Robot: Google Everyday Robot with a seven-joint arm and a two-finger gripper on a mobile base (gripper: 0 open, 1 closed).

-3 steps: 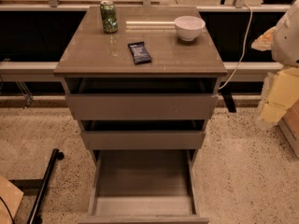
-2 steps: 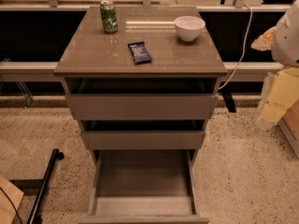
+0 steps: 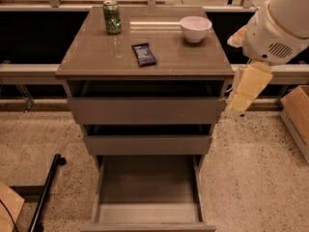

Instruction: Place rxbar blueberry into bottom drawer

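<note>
the rxbar blueberry (image 3: 144, 54) lies ungrasped on the desk (image 3: 91, 57), and the bottom drawer (image 3: 147, 190) is open below. the hand (image 3: 245, 90) hangs off right; its fingers are wide apart. pickup not begun; next, reach over and grasp.

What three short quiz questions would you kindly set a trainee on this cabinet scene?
1. True or false: the snack bar lies on the cabinet top, touching neither the can nor the bowl.
2. Which drawer stands open farthest? A top, B middle, C bottom.
3. Fill in: the gripper hangs off the cabinet's ____ side as pictured, away from the snack bar.
Key: 1 true; 2 C, the bottom drawer; 3 right.
</note>
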